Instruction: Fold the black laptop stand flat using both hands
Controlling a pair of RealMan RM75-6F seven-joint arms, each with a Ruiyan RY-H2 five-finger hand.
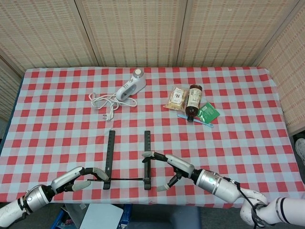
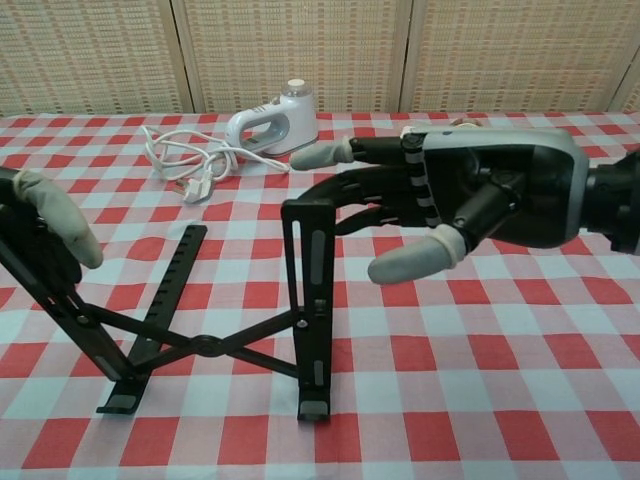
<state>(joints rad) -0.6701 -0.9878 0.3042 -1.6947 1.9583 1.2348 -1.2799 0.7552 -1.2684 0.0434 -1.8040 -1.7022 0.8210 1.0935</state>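
Near the front edge of the checked worktop (image 1: 57,95) stands the black laptop stand (image 2: 215,325), partly collapsed: its left bar leans far over toward the cloth, its crossed links lie low and shallow, yet its right bar is close to upright in the chest view. From overhead the two bars lie parallel with a thin link between them.

At the stand's right bar, the right hand (image 2: 470,200) has its fingers (image 2: 365,190) against the top of that bar, thumb apart below, fingers spread rather than wrapped; it presses more than it grips. At the stand's left bar, the left hand (image 1: 78,179) sits at the bar's upper end; whether it clasps the bar or only pushes it I cannot tell.

By my judgement the fold is well under way but unfinished: the right bar must yet come down and the links lie level.

Well behind the stand lie a white corded appliance (image 1: 131,87) with its cable (image 1: 105,102), and off to the stand's far right a brown bottle (image 1: 193,100) among small packets (image 1: 208,113).
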